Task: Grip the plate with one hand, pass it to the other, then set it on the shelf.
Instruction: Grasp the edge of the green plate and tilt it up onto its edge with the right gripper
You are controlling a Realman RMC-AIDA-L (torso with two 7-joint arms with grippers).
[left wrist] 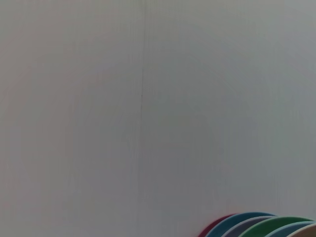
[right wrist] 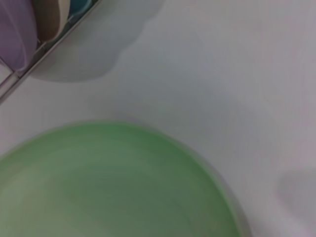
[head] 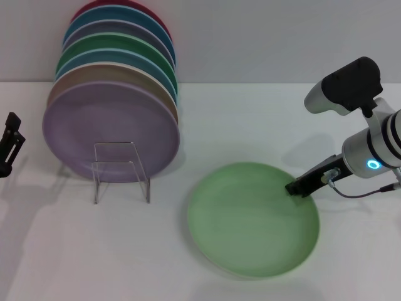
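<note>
The pale green plate lies flat on the white table, right of centre; in the right wrist view the plate fills the lower part of the picture. My right gripper, on the arm with the blue ring, sits low at the plate's right rim, touching or nearly touching it. The left gripper hangs at the far left edge, away from the plate. The wire shelf stands left of the plate, holding a row of upright plates.
Several coloured plates stand on edge on the shelf, with a lilac plate at the front; the tops of these plates show in the left wrist view. A thin cable loops beside the right arm.
</note>
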